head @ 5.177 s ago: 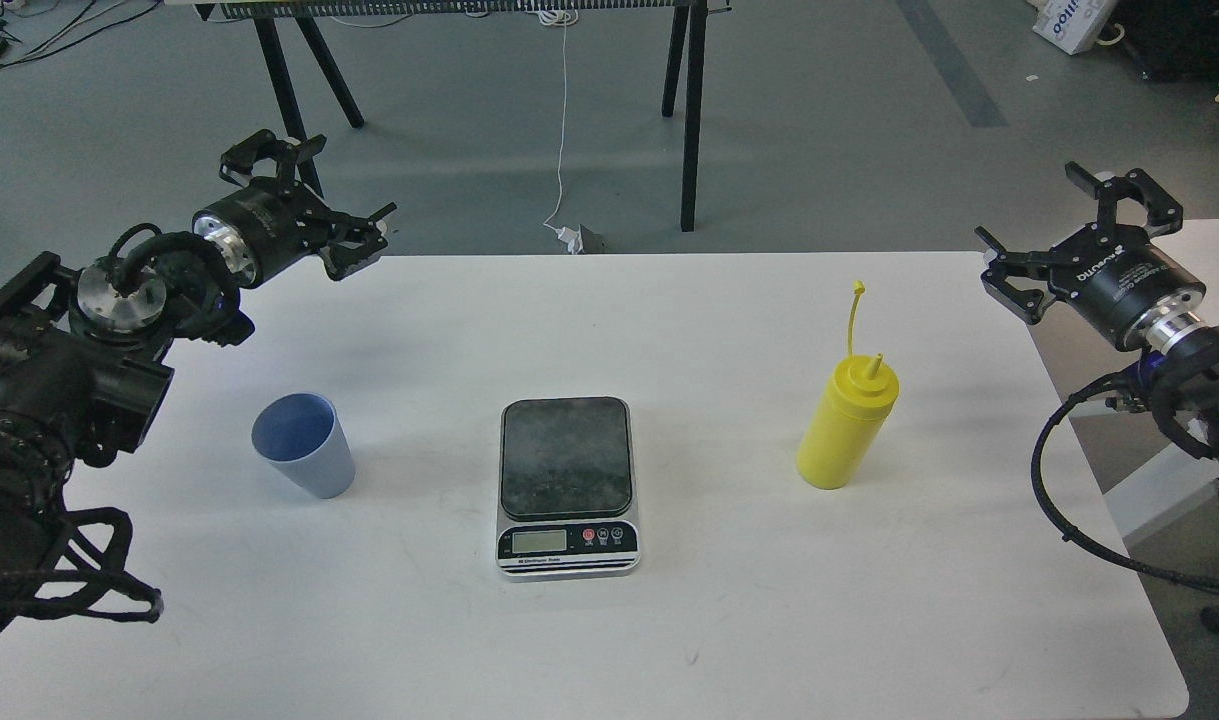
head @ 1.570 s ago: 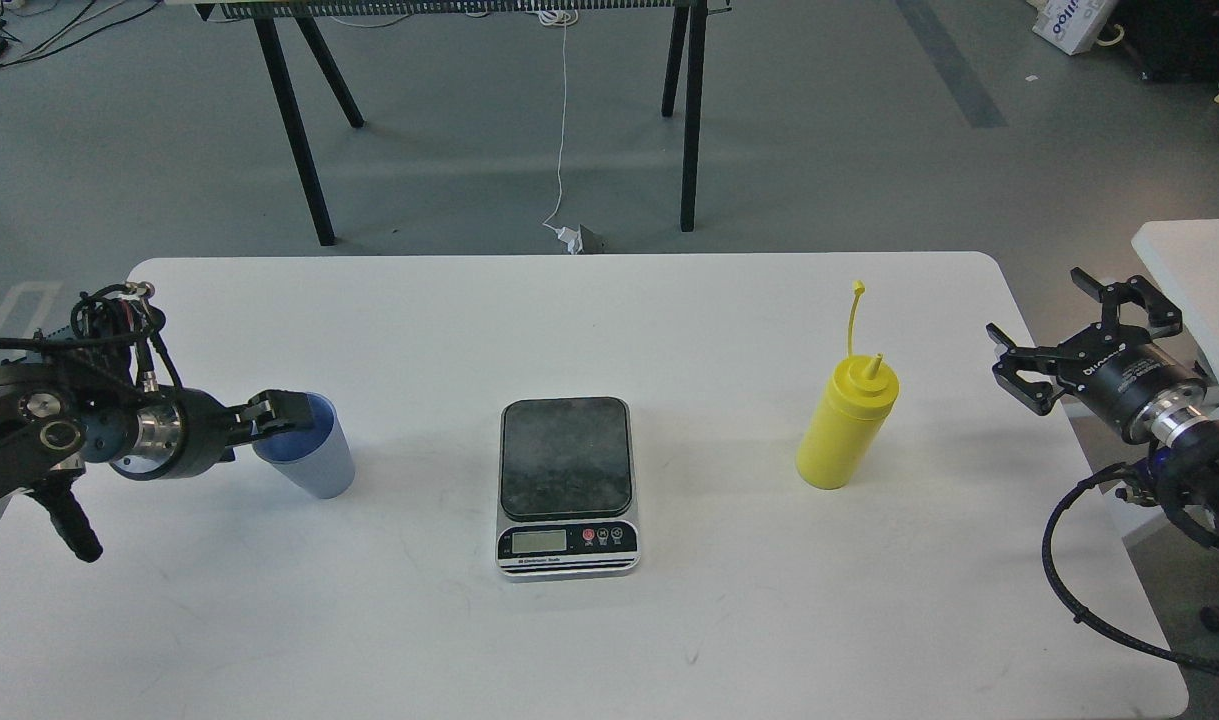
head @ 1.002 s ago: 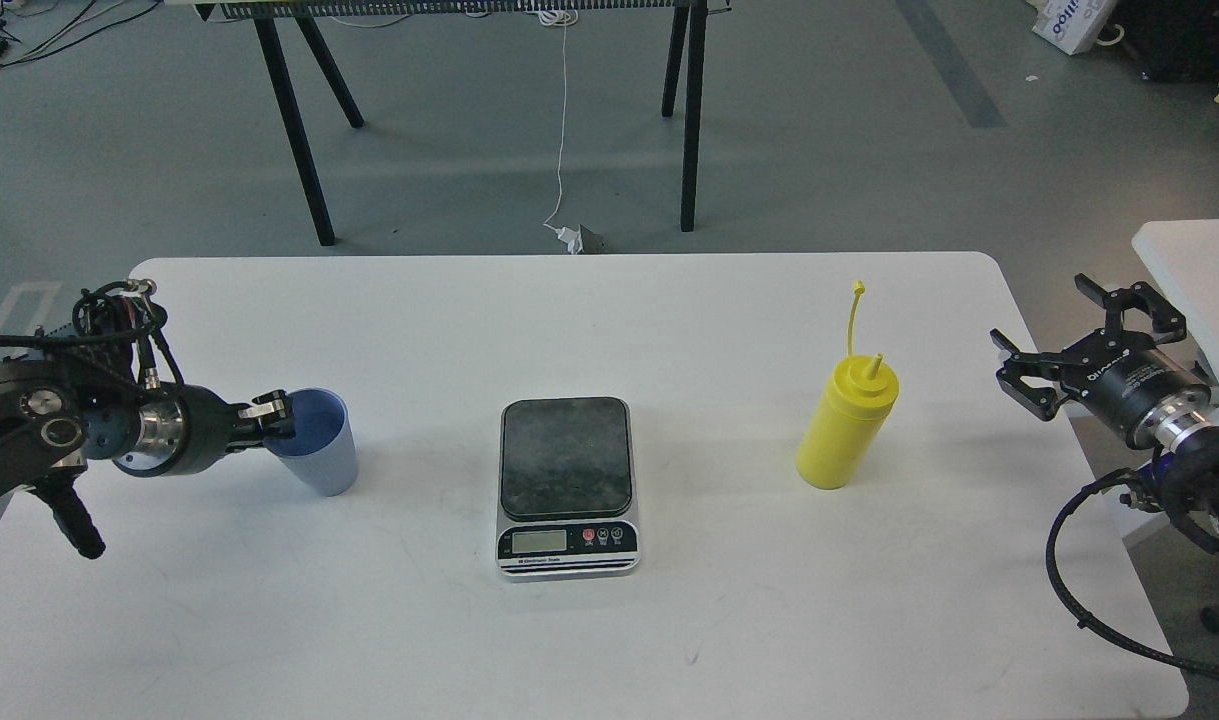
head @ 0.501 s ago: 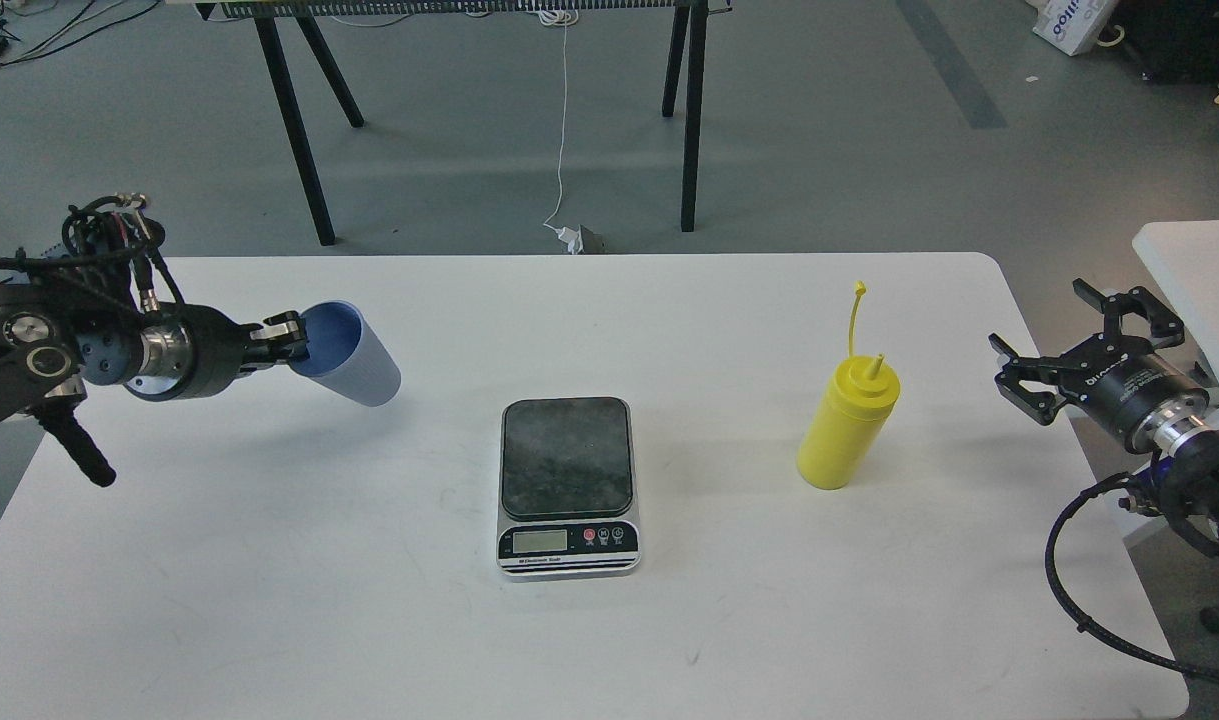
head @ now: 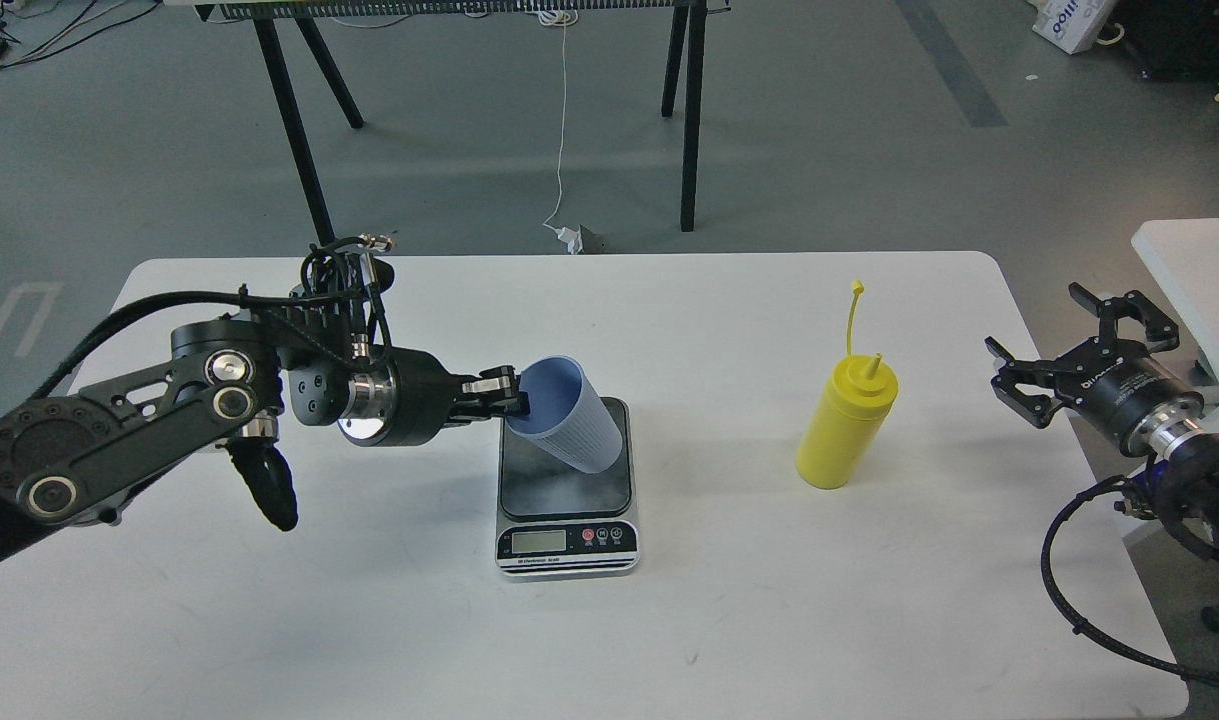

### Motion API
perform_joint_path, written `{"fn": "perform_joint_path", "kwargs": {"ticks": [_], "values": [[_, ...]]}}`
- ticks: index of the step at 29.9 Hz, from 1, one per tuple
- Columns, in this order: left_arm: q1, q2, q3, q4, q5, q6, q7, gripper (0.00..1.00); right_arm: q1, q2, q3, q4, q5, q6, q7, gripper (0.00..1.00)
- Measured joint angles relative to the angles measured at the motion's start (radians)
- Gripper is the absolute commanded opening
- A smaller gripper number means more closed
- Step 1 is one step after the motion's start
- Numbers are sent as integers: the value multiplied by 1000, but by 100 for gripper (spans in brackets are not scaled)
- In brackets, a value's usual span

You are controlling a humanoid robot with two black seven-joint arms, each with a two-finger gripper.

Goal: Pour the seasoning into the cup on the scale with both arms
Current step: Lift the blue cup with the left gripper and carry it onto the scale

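Over the scale (head: 566, 490), left gripper (head: 514, 398) pinches tilted cup (head: 571, 427) by its rim, not yet set down; right gripper (head: 1074, 345) spread, empty; seasoning (head: 845, 425) untouched right of scale, pour remains

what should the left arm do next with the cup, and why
Probably lower the cup and level it onto the scale. The left gripper pinches its rim, and it hangs tilted over the dark platform. The yellow bottle stands untouched, and the right gripper is open, off to the side.

No text readable; print on scale (head: 567, 540) front and right hand (head: 1074, 350) too small.
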Motion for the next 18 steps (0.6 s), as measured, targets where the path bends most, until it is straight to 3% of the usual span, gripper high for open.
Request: {"fn": "perform_joint_path", "kwargs": {"ticks": [18], "values": [[1, -20, 2, 58, 12, 0, 0, 7, -8, 0, 0, 0, 0, 0, 20, 99]]}}
